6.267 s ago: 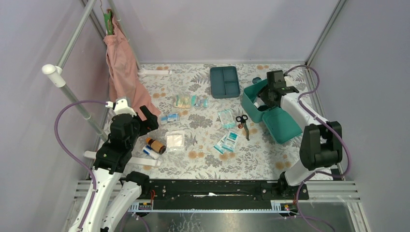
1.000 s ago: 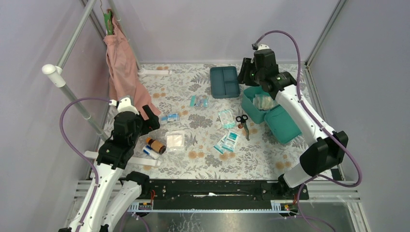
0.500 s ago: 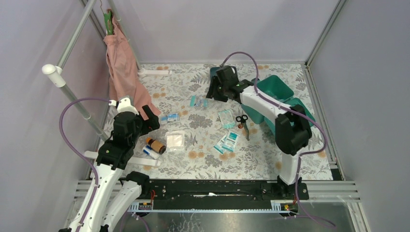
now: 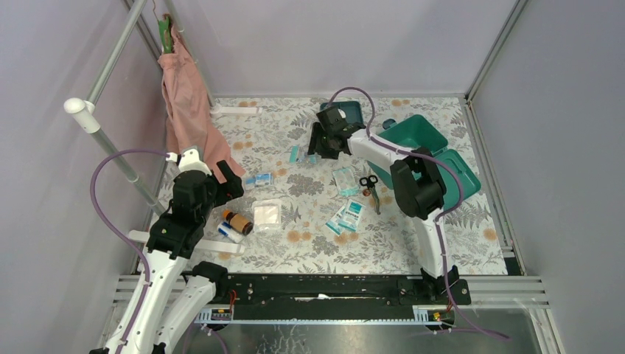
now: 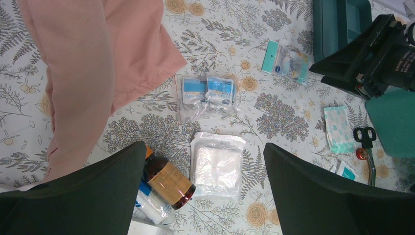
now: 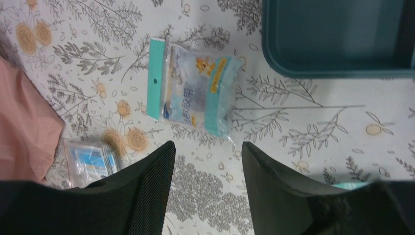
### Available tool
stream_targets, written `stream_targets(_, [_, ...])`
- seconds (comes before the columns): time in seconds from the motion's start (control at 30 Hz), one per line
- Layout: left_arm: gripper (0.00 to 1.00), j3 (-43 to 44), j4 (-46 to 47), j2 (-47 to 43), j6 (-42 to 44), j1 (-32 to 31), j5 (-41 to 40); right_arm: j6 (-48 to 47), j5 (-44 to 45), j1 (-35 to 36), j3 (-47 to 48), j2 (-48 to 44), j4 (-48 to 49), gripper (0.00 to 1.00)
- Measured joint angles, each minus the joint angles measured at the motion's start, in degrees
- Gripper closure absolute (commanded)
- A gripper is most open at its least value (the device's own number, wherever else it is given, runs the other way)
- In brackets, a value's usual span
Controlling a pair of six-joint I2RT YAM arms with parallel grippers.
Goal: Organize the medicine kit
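**A:** How is the right arm posed?

**B:** It rises from its base, folds at the elbow over the middle right of the table, and the forearm runs toward the far left. The right gripper (image 6: 206, 147) points down at the floral tablecloth (image 6: 303, 122), just beside the divided tray (image 6: 337, 34). Its fingers are parted with nothing between them. A teal-headed packet (image 6: 193, 93) lies flat just past the fingertips.

**A:** And the medicine kit?

**B:** The medicine kit (image 4: 427, 127) sits at the far right of the table with its lid swung open beside it. It is beyond the right arm's elbow and apart from the claw.

**A:** What about the left arm?

**B:** It is raised over the near left, wrist tipped downward. The left gripper (image 5: 203, 147) is spread wide and empty, hanging above a gauze pad (image 5: 218, 164) and a brown bottle (image 5: 169, 178). A pink cloth (image 5: 98, 63) hangs just behind it.
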Motion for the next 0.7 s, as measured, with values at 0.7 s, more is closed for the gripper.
stream_targets(0.7, [0.01, 0.0, 0.0, 0.31, 0.0, 0.0, 0.0, -0.55, -0.17, -1.6, 7.72, 8.92, -1.77, 0.59])
